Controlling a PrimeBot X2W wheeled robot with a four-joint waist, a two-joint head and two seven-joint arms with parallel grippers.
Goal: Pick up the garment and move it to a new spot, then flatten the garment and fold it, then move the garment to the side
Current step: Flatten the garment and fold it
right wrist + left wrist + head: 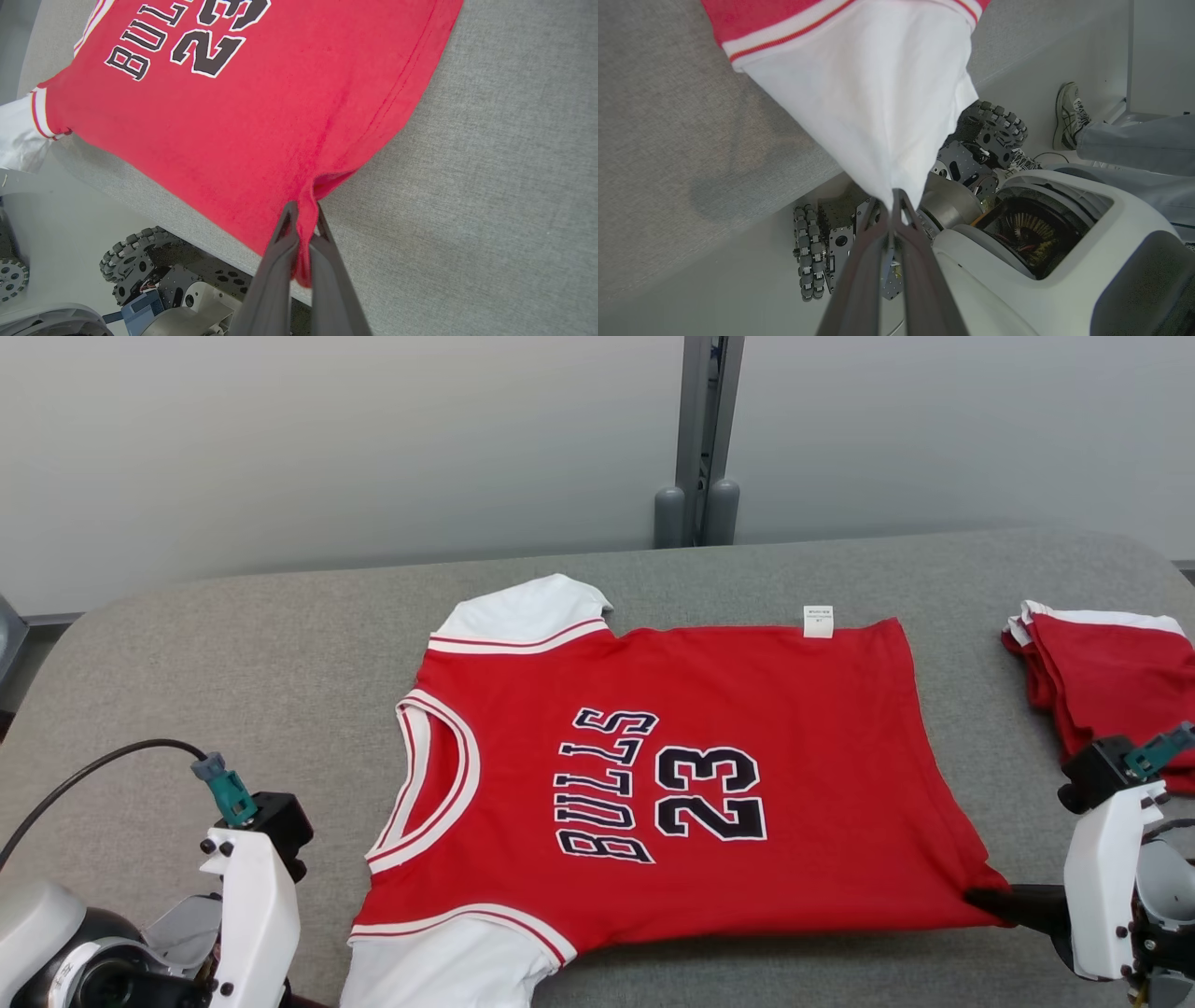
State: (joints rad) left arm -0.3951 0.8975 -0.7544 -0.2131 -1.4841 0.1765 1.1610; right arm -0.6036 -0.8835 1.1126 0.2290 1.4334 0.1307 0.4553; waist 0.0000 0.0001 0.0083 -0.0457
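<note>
- Plainly, the table ended just ahead of the left gripper, so any slack I gave could have let cloth slide off toward the robot's base.
- The garment lay flat, print up, stretched between both grippers; uneven pulls would have skewed or wrinkled it.
- A folded red pile sat just beyond the right gripper; a wide swing risked dragging it.
- The left gripper was clamped on the white sleeve tip, a thin pinch that could slip.
- The right gripper was clamped on the bunched hem corner; a hard tug might have freed it.
</note>
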